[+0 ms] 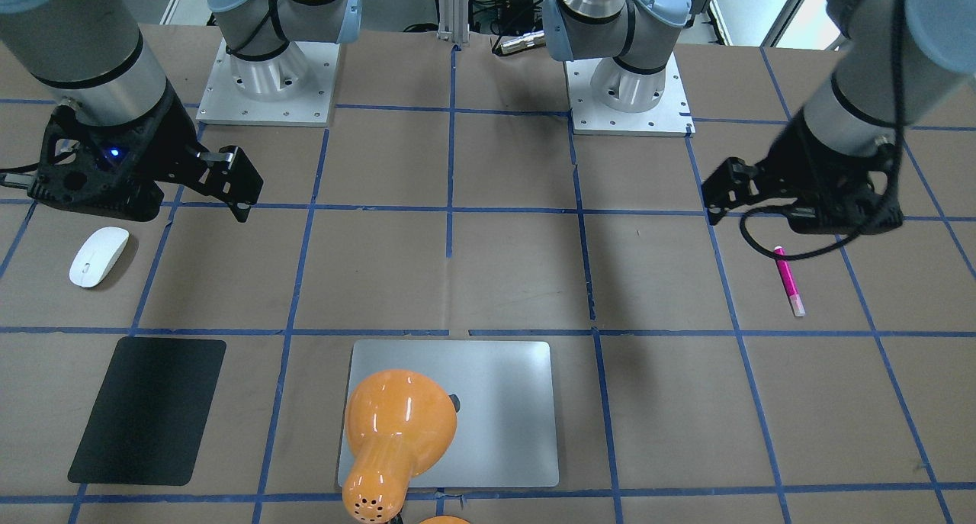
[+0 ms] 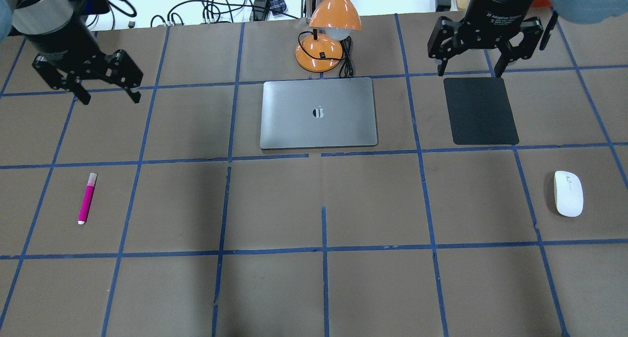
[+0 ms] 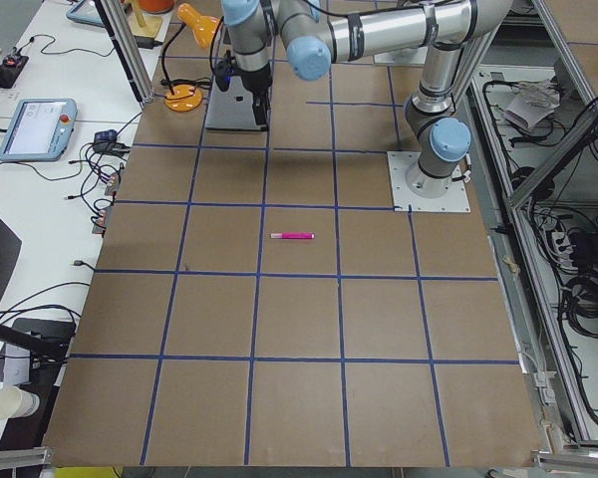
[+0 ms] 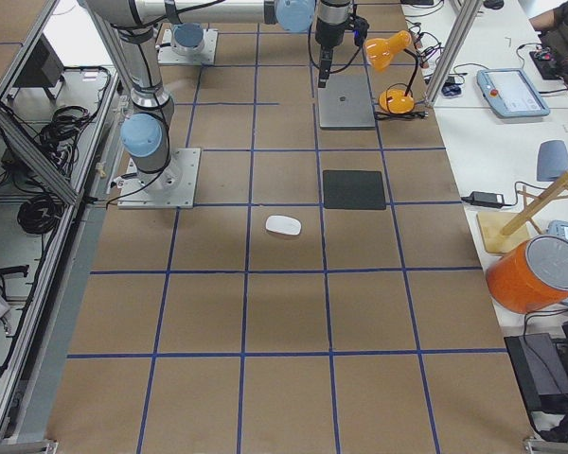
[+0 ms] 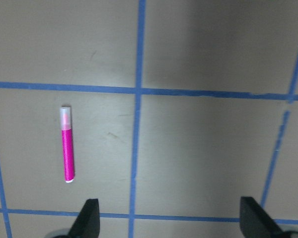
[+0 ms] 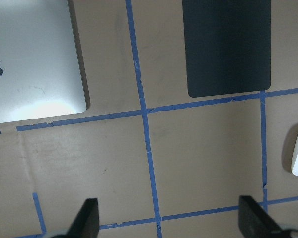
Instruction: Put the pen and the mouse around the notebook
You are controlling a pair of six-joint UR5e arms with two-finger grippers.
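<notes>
Left gripper (image 2: pixel 110 99), spread and empty, is best shifted sideways and lowered until the pen (image 2: pixel 87 198) beside it is straddled crosswise.

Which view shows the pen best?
Left wrist view: the pen is largest, cap and body clear. Overhead and front-facing show it smaller; exterior left shows a tiny streak; exterior right and right wrist miss it.

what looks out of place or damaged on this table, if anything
Nothing is spilled or broken. The slim magenta-pink pen and the glossy white oval mouse lie far out on opposite sides of the flat silver-grey laptop, not beside it. One blemish: the blue tape line breaks at a seam in the brown paper near the laptop's edge.
</notes>
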